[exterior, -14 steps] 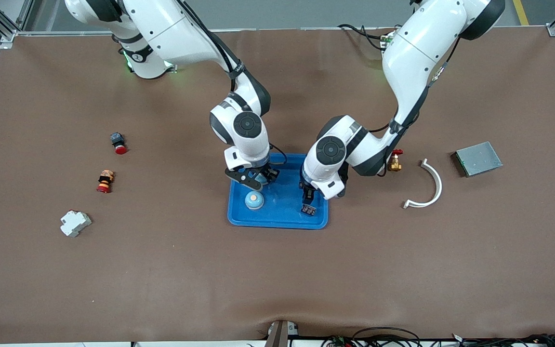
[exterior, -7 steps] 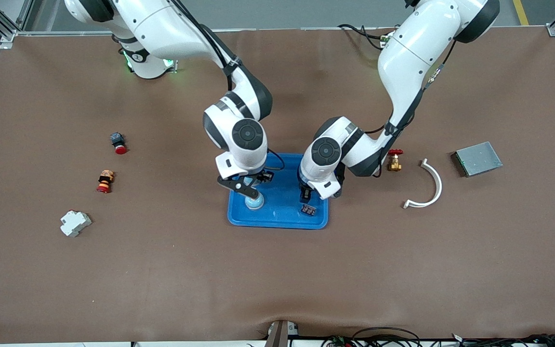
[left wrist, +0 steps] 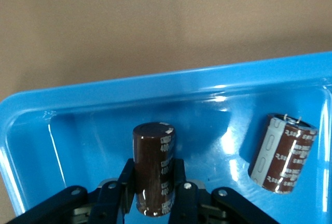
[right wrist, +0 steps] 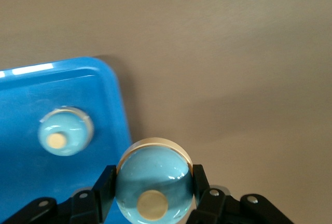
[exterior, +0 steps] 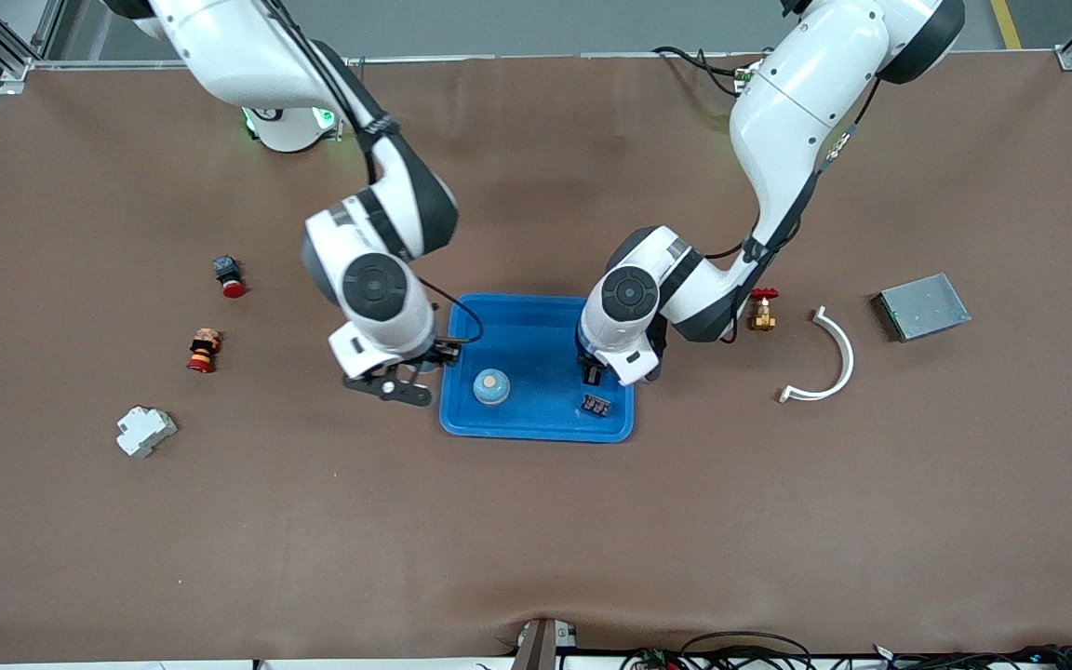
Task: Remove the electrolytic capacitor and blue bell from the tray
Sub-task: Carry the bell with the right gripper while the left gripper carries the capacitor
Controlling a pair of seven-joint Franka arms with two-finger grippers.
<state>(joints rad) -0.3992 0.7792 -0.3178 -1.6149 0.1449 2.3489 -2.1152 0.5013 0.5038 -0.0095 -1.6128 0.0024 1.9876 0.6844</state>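
- A brown table (exterior: 778,521) fills the front view, with a blue tray (exterior: 536,433) at its middle.
- A pale blue bell (exterior: 491,387) with a tan button on top sits in the tray, toward the tray's 7 o'clock corner.
- A dark brown capacitor (exterior: 596,405) lies on its side in the tray's 5 o'clock corner.
- The right hand (exterior: 401,383) is over the bare table just beside the tray's 9 o'clock edge.
- Its fingers are closed on the two sides of a second bell (right wrist: 154,190), the same pale blue with a tan button.
- The left hand (exterior: 592,374) is over the tray, near its 3 o'clock edge and above the lying capacitor.
- Its fingers are clamped narrowly on a second capacitor (left wrist: 154,175), a dark brown cylinder with pale print, which juts out past the fingertips.
- At 9 o'clock from the tray, well apart from it, lie a red-capped button (exterior: 229,275) and an orange-and-red button (exterior: 203,350).
- A white block (exterior: 145,431) lies at 8 o'clock from the tray, nearer to the front camera than the buttons.
- At 3 o'clock from the tray lie a small brass valve (exterior: 763,312) with a red handle and then a white curved strip (exterior: 829,358).
- A grey flat box (exterior: 924,305) lies past the strip, at 2 o'clock from it.
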